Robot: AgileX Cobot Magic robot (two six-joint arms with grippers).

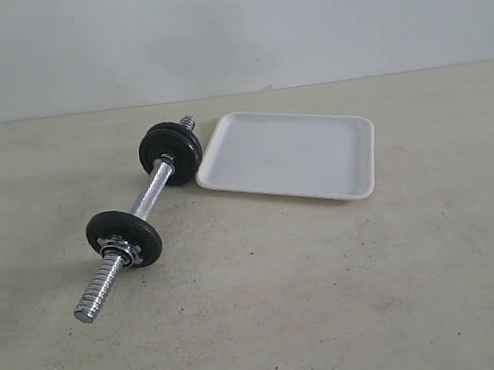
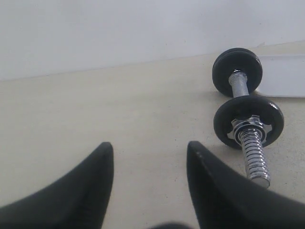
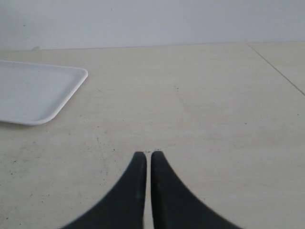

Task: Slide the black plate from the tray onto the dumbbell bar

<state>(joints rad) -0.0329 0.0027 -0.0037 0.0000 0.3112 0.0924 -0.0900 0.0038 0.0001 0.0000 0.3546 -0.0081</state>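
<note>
The pale flat surface [image 1: 332,300] holds a white plastic tray [image 1: 292,153]. Just beside it lies the shiny steel dumbbell bar [image 1: 151,191], with 2 black round plates [image 1: 172,153] together at its tray end. Left fingers [image 2: 86,191] spread apart, gripping nothing; right fingers [image 3: 136,191] pressed together.

The tray [image 3: 38,90] partly off-frame in both wrist views

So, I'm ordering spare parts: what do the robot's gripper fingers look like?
Both the left gripper and right gripper carry plain black fingers, broad at the base and curving to narrow, rounded tips. No markings or cables show, and the arms themselves are out of view.
</note>
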